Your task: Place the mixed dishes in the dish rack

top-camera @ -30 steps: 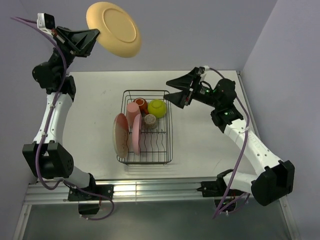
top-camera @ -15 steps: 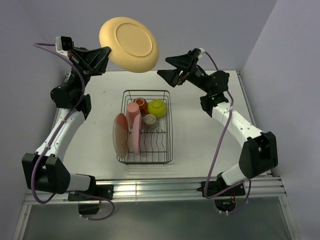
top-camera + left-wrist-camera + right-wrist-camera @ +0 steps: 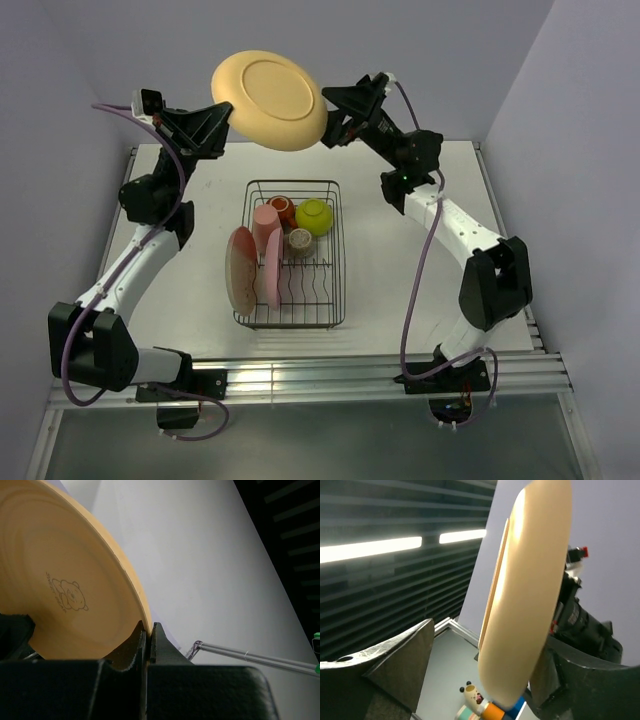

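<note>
**Top view.** Lifts the left arm high and inward, left pincer (image 3: 222, 128) clenched on the edge of a round yellow-orange plastic plate (image 3: 270, 100). Stretches the right arm up from the opposite side, right pincer (image 3: 328, 115) spread at the plate's other edge. Holds the plate in the air between both pincers, one broad face toward the camera. Shows, well below both pincers, a black wire dish rack (image 3: 342, 262) on a white table (image 3: 410, 270). Lists as rack contents:
- pink-and-cream plate (image 3: 240, 270) and pink plate (image 3: 273, 270), both on edge
- salmon-pink tumbler (image 3: 264, 220)
- red-orange cup (image 3: 282, 208)
- lime-green bowl (image 3: 314, 215)
- small tan bowl (image 3: 300, 240)

**Left wrist view.** Pinches the plate rim between closed fingers (image 3: 132, 650). Carries the plate up and leftward from the grip, a small bear drawing on the visible face.

**Right wrist view.** Straddles the plate, seen edge-on, with fingers (image 3: 395, 665) wide apart. Leaves a clear gap at the left finger; cannot tell contact at the other. Shows the left arm's dark wrist just behind the plate.
</note>
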